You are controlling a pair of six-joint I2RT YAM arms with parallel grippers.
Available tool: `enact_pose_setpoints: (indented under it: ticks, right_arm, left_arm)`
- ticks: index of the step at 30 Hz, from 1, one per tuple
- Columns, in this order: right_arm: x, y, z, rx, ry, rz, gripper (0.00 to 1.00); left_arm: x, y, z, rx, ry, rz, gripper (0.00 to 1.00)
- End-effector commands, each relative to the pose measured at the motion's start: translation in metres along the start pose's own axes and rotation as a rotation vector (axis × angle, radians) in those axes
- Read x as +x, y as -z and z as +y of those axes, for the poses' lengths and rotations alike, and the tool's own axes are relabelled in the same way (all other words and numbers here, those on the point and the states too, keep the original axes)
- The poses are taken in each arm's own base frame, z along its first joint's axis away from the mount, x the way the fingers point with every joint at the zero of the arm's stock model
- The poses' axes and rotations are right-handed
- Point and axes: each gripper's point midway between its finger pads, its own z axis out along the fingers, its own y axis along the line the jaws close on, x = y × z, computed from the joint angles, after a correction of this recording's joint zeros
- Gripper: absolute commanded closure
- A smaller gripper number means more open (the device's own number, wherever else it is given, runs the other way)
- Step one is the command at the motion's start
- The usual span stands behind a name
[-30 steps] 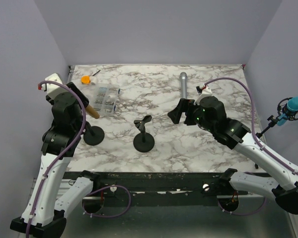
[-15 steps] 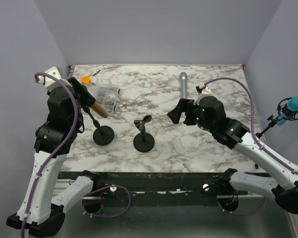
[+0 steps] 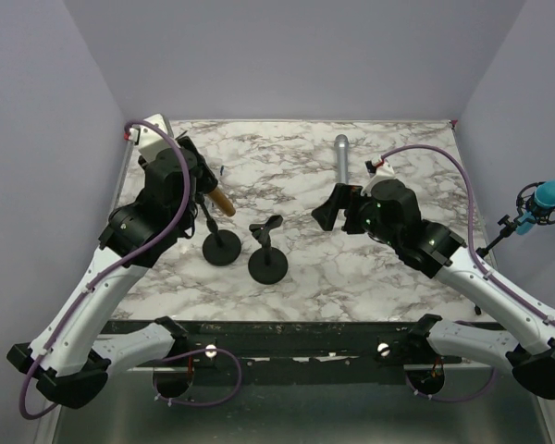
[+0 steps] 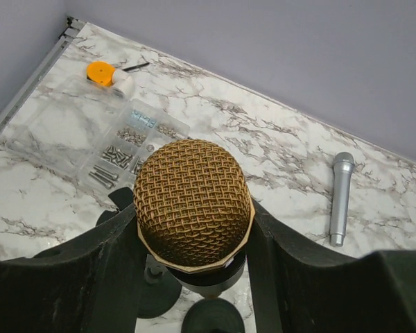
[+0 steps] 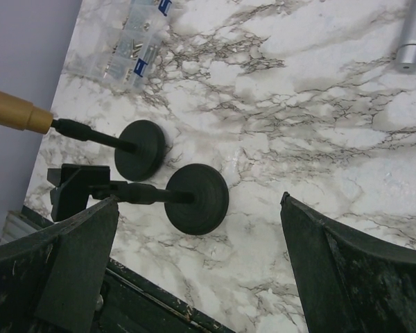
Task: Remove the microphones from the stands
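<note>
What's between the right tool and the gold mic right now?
The empty black stand sits between the right tool and the gold mic. It shows clearest in the top view.
</note>
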Motion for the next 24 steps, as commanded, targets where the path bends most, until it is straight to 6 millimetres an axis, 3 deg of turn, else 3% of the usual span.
enact_pose_setpoints:
  ticks: [1,4,9,14,20,24]
  right_arm:
    - [0.012,0.006,-0.003,0.002,-0.002,0.034,0.00]
    - [0.012,0.006,-0.004,0.003,0.001,0.032,0.00]
    - [0.012,0.004,-0.002,-0.005,0.030,0.046,0.00]
    - [0.005,0.001,0.007,-0.028,0.062,0.053,0.00]
    - [-0.018,-0.001,0.023,-0.053,0.106,0.025,0.00]
    - [-0.036,-0.001,0.044,-0.105,0.142,0.000,0.00]
  left_arm:
    - [-0.028,-0.001,-0.007,-0.021,0.106,-0.121,1.00]
    - [-0.020,-0.002,-0.009,-0.015,0.134,-0.103,1.00]
    - [-0.012,0.000,-0.014,0.028,0.163,-0.076,0.62]
    - [-0.005,0.002,-0.016,0.052,0.182,-0.054,0.42]
    - [-0.005,0.011,-0.016,0.099,0.169,-0.043,0.06]
    - [-0.014,0.026,-0.018,0.182,0.136,-0.060,0.01]
